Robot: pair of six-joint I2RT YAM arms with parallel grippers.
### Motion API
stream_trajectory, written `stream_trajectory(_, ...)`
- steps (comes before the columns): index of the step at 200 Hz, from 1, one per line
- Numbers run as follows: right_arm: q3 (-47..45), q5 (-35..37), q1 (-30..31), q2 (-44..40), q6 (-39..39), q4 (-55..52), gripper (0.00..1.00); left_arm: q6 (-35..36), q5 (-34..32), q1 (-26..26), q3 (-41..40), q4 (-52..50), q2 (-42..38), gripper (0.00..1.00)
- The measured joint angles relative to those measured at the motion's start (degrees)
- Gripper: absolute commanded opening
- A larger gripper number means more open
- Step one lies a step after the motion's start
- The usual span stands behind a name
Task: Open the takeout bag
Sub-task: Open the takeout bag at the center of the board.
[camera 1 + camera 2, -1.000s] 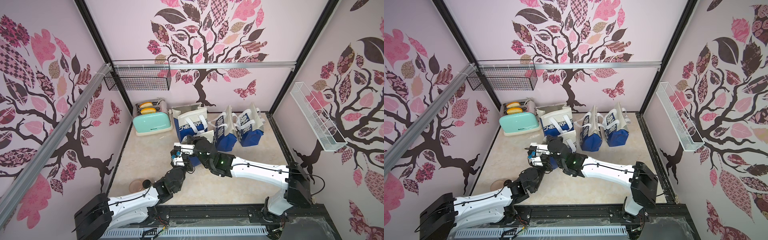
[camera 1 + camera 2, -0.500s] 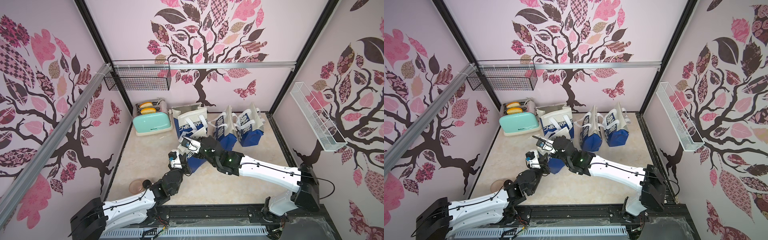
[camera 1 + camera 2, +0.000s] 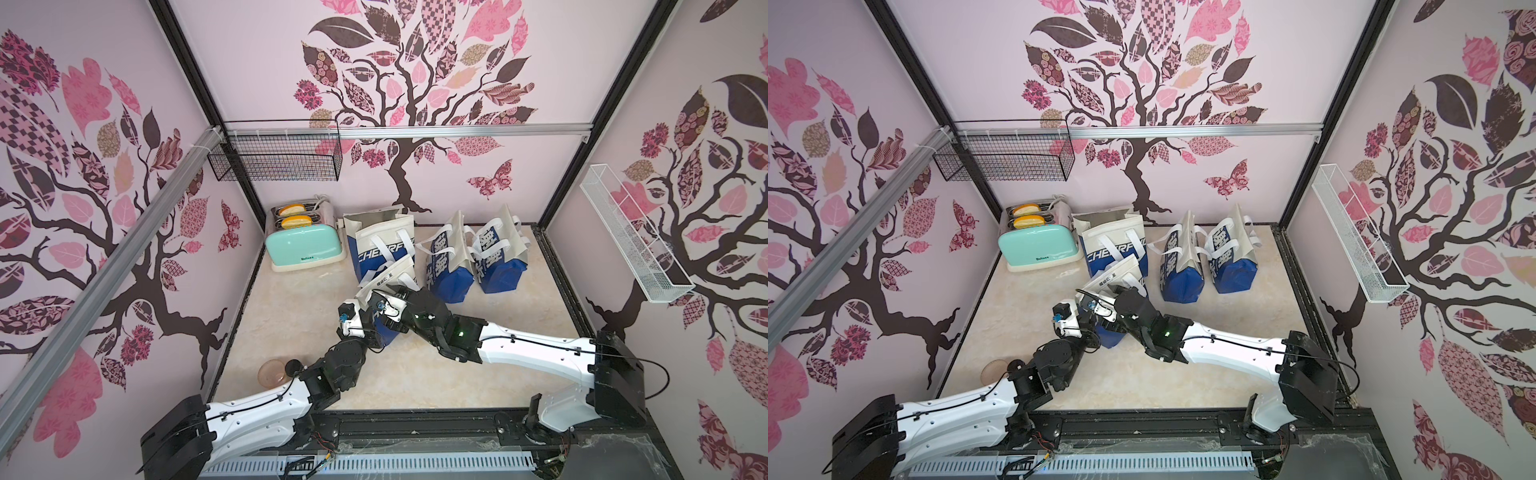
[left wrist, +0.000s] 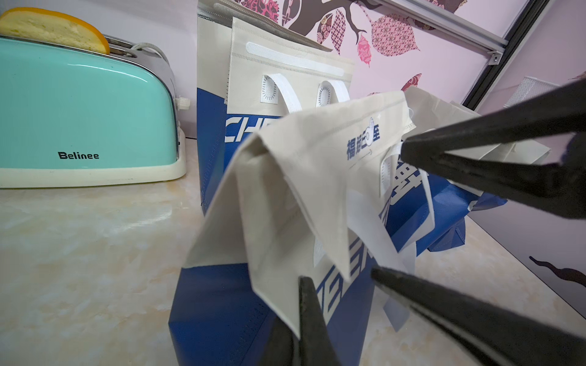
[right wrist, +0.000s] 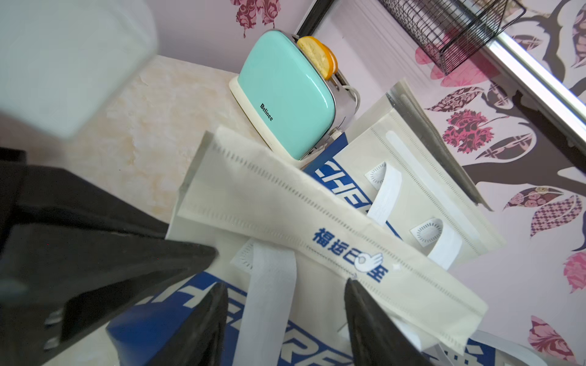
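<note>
Bag: We see the takeout bag point(image 3: 390, 278) standing near the middle of the table point(image 3: 291, 324), just in front of a larger bag point(image 3: 380, 245) in the same blue and beige. We cannot tell if the two touch.
Neighbours: The toaster point(image 3: 303, 249) is at the rear left, well apart from the bag, and two other bags point(image 3: 451, 270) stand at the rear right.
Flap: The beige flap point(image 4: 301, 177) is folded over the top and hangs down the front, a little away from the wall of the bag.
Left gripper: The left gripper point(image 4: 301, 294) has its jaws pressed together at the lower corner of the flap. It appears to us that they pinch this corner.
Right gripper: The right gripper point(image 5: 282, 285) has its fingers spread below the edge of the flap. A white handle strap point(image 5: 263, 323) lies between them, and nothing is held.
Material: We judge it to be non-woven cloth, which is light, soft and not fragile, and creases easily.
Behaviour: Such a light bag will probably slide or tip on the smooth table when pulled, so one side must be held in place.
Where to hold: We would take the free lower edge of the flap, near the printed characters, with a deep pinch because the cloth is thin. We would not take the straps, because they would lift the whole bag.
Progress: The flap covers the mouth, so we judge the bag is not yet open.
</note>
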Motion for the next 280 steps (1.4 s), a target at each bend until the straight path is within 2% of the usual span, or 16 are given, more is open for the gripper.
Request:
stream_trajectory(90, -0.3, 0.0, 0.8, 3.7, -3.9, 6.9, 0.62, 1.3, 0.4, 0.0, 0.0, 0.4, 0.2, 0.00)
stream_trajectory(142, -0.5, 2.3, 1.2, 5.9, -6.0, 12.4, 0.59, 1.7, 0.4, 0.0, 0.0, 0.4, 0.3, 0.00)
stream_trajectory(212, -1.1, 5.9, 1.7, 8.8, -10.9, 21.8, 0.40, 2.2, -0.5, 0.3, 0.3, 0.4, 0.9, 0.00)
stream_trajectory(280, -1.1, 8.0, 1.6, 12.9, -13.8, 31.9, 0.28, 3.2, -2.1, 0.4, 0.4, 0.3, 1.3, 0.00)
